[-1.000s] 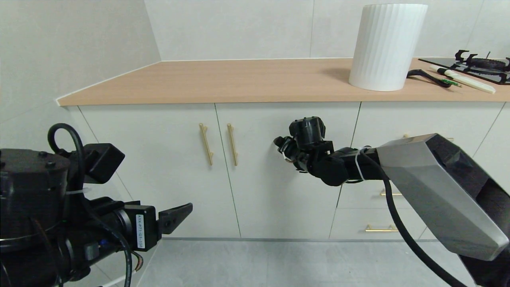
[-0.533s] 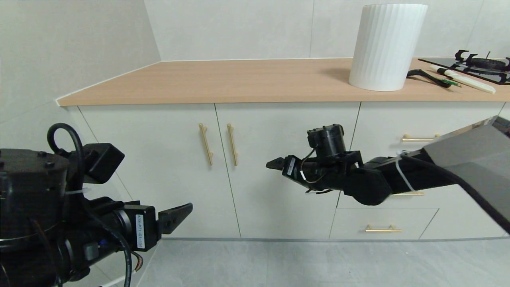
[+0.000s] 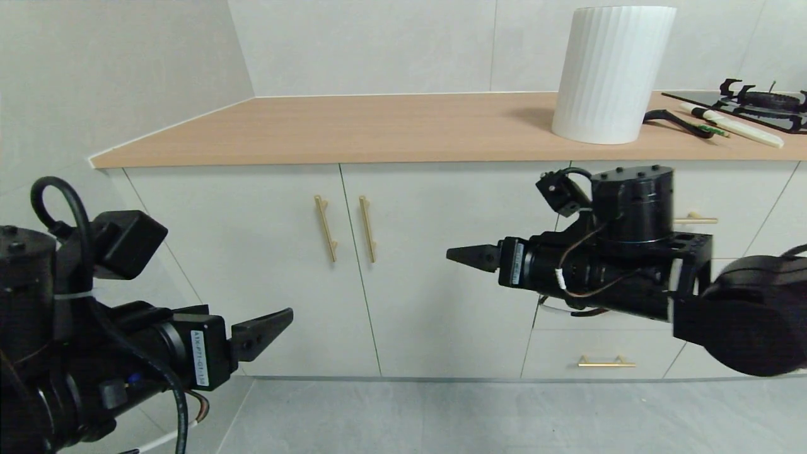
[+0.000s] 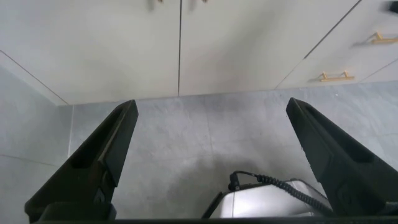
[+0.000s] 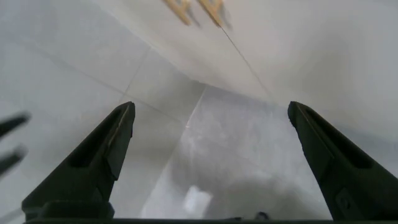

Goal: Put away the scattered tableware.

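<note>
Wooden tabletop (image 3: 353, 129) is carrying a tall white ribbed tub (image 3: 608, 75) at 1 o'clock. Both the left claw (image 4: 211, 104) and the right claw (image 5: 211, 106) are hanging wide apart.

Black left gripper (image 3: 280, 318) and right gripper (image 3: 457, 254) trail looped cables (image 3: 53, 192).

White ribbed container (image 3: 611, 75), tan counter (image 3: 353, 126), gold handles (image 3: 367, 228).
</note>
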